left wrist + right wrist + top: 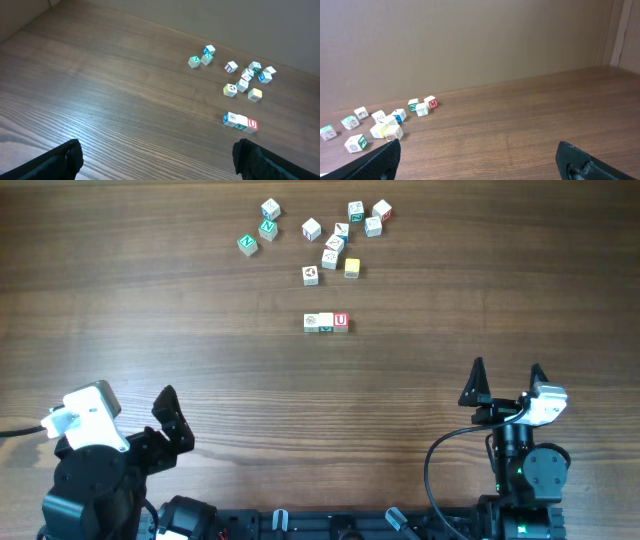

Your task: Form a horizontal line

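Horizontal line (326, 322) of three cubes, one yellow cube (352, 267), roughly eleven loose cubes (311, 228).

a row (326, 322) of three touching cubes lay mid-way across the desk (150, 310), loose cubes (333, 244) scattered behind it, apart

Table top (150, 300): brown wood-grain board, under and ahead of my right pincer (477, 155); grain runs crosswise to it.
Back wall (470, 45): plain tan panel, upright, ahead of my pincer at the table's far edge.
Side panel (625, 35): brown board, ahead and to the right.
Light: even, diffuse.
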You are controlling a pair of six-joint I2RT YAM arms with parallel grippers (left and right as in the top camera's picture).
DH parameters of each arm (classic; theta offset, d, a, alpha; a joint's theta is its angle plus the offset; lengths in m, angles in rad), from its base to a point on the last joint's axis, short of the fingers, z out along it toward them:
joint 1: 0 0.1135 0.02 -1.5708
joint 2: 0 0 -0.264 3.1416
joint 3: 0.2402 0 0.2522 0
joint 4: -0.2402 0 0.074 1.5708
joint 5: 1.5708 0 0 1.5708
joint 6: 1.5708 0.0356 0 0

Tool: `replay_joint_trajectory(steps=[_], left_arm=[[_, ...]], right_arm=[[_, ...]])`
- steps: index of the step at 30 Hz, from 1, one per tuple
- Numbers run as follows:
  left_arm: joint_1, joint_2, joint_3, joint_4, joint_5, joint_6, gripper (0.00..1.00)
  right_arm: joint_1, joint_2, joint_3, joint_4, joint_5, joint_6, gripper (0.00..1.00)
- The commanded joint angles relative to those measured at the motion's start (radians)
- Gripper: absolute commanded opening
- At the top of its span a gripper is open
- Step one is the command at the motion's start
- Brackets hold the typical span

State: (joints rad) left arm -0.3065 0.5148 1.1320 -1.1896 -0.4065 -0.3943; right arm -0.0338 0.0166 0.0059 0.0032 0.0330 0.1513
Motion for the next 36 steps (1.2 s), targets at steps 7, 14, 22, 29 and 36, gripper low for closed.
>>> replay_joint_trajectory(steps=[7,14,22,29,36], left_arm=[[0.020,-0.116,-0.044,0.060,0.081,-0.006,1.00],[0.063,-0.321,-0.388,0.369,0.180,0.012,1.00],[0.063,-0.513,-0.787,0.853,0.351,0.158,1.00],[0.062,-0.511,-0.951,1.052,0.364,0.168,1.00],[0.062,-0.511,-1.087,1.172,0.287,0.264,1.00]], right_arm=[[-0.003,-0.012,-0.001,0.004,-0.016,-0.018,1.00],[-0.003,-0.012,-0.001,0.004,-0.016,-0.017,1.00],[-0.003,-0.012,-0.001,0.003,-0.016,-0.018,1.00],[-0.003,-0.012,-0.001,0.004,-0.016,-0.018,1.00],[-0.003,-0.012,-0.001,0.004,-0.016,-0.017,1.00]])
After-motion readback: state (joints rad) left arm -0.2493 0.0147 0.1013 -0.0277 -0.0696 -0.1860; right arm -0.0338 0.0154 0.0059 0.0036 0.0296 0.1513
